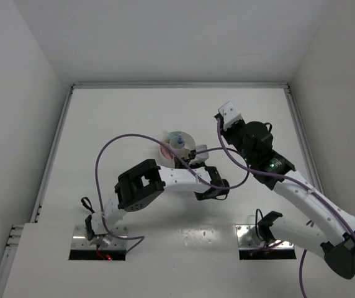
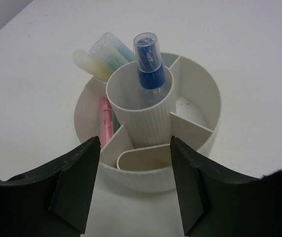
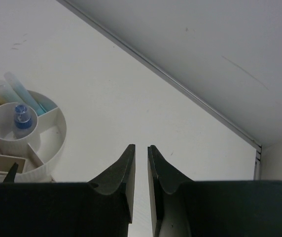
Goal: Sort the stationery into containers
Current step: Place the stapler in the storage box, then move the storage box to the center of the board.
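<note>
Sitting just in front of the white tub (image 2: pixel 200 84), left gripper (image 2: pixel 133 143) is open wide, fingers (image 2: pixel 77 187) flanking the near compartment, nothing held; can't tell if they touch the wall. Left arm: elbow bent, forearm running rightward, wrist turned back toward the tub. Beige piece (image 2: pixel 143 159) lies flat in that near compartment, long axis crosswise. Blue-capped piece (image 2: pixel 148 64) stands upright in the centre cup (image 2: pixel 141 118), cap up. Pink piece (image 2: pixel 105 121) and green piece (image 2: pixel 115 120) stand near upright in the left compartment. Yellow piece (image 2: pixel 88 63) and pale blue piece (image 2: pixel 112 49) lean out over the far-left rim. Right arm folded, well right of the tub; right gripper (image 3: pixel 141 148) faces the far wall, jaws nearly together, empty.
</note>
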`<state>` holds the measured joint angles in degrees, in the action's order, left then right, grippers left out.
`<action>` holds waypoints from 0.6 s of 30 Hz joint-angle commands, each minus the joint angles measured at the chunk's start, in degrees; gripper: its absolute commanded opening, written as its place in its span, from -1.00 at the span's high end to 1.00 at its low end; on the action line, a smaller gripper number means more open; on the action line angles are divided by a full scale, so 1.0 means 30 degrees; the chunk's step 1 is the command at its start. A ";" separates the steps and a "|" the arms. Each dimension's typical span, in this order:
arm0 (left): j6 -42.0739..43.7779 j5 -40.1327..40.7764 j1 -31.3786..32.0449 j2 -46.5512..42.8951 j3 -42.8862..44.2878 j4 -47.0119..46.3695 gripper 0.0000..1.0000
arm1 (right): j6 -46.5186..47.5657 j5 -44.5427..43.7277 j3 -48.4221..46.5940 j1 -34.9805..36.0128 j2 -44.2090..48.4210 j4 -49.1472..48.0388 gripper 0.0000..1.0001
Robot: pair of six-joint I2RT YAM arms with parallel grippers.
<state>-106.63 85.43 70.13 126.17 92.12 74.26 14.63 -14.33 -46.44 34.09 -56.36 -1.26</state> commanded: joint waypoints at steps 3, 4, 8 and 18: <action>0.1529 0.5245 0.1847 -0.3175 0.1375 0.0120 -0.36 | 0.0073 -0.0465 0.0039 -0.0112 0.0124 -0.0665 0.57; 0.1703 0.5245 0.2226 -0.3701 0.1375 0.0120 -0.38 | 0.0247 -0.1048 0.0039 -0.0112 0.0124 -0.0665 0.49; 0.2494 0.5245 0.2667 -0.6834 0.0792 0.0120 -0.47 | 0.0891 -0.2663 -0.0371 -0.0112 0.0327 -0.0841 -0.05; 1.8674 -0.4173 -0.1252 -2.2071 -0.6278 -1.0876 -0.99 | 0.1307 0.0838 -0.2830 -0.0901 -0.2567 0.6946 0.67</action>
<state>-80.49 81.54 69.69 74.67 82.04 62.98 18.90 -18.48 -52.18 32.10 -60.07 8.71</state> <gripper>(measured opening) 0.995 0.413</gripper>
